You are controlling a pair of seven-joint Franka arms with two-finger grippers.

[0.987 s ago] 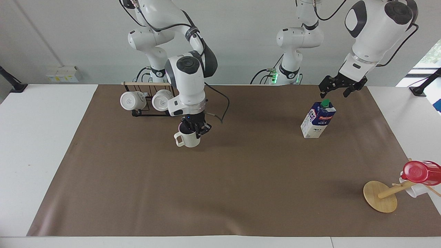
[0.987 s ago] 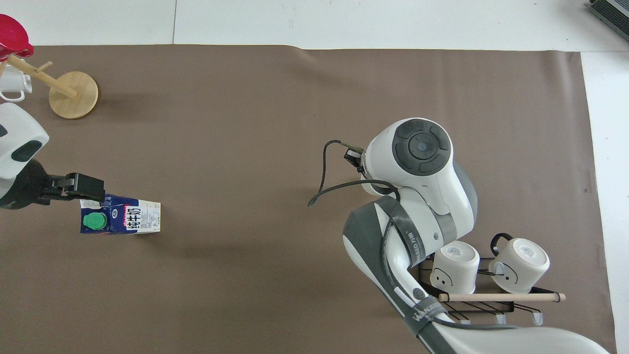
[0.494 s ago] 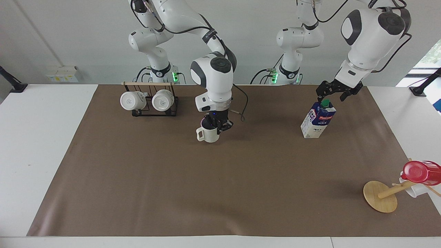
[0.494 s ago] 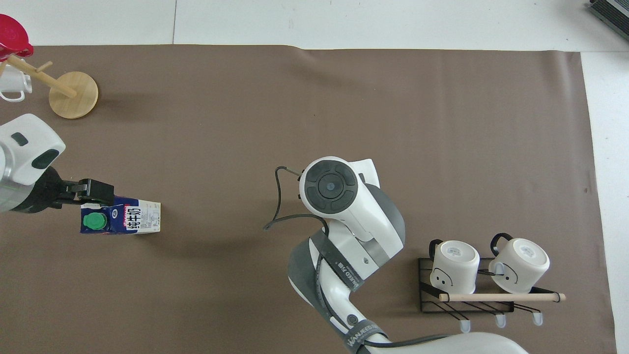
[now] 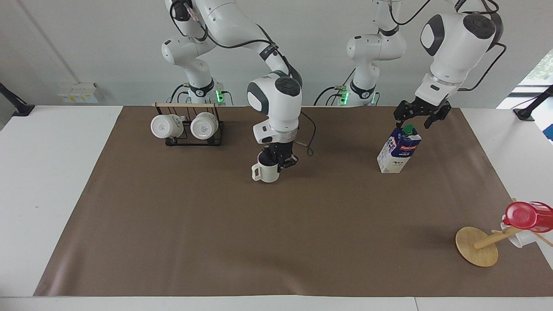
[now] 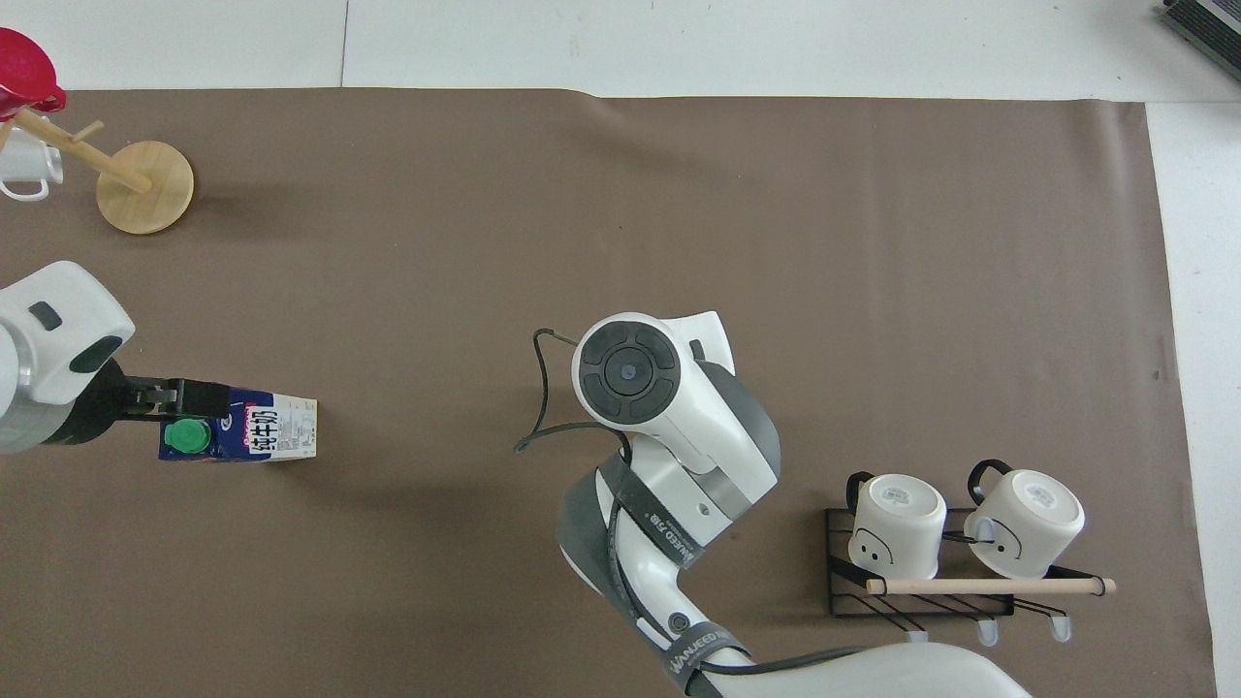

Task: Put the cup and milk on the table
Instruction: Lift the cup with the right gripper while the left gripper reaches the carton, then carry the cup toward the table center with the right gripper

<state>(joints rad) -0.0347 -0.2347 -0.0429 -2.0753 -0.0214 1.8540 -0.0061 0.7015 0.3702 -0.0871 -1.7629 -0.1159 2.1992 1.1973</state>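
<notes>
— So, where is the right gripper (image 5: 280, 160)?
— Clamped on the rim of the small cream-white mug with a dark inside (image 5: 266, 171), low over the brown sheet of the white table (image 5: 181, 224); the mug's handle points to nine o'clock in the facing view.
— And the left gripper (image 5: 418, 116)?
— Fingers spread, just over the green cap of the tall blue-and-white milk carton (image 5: 399, 150), which stands on the sheet toward the left arm's end, at the mug's three o'clock.
</notes>
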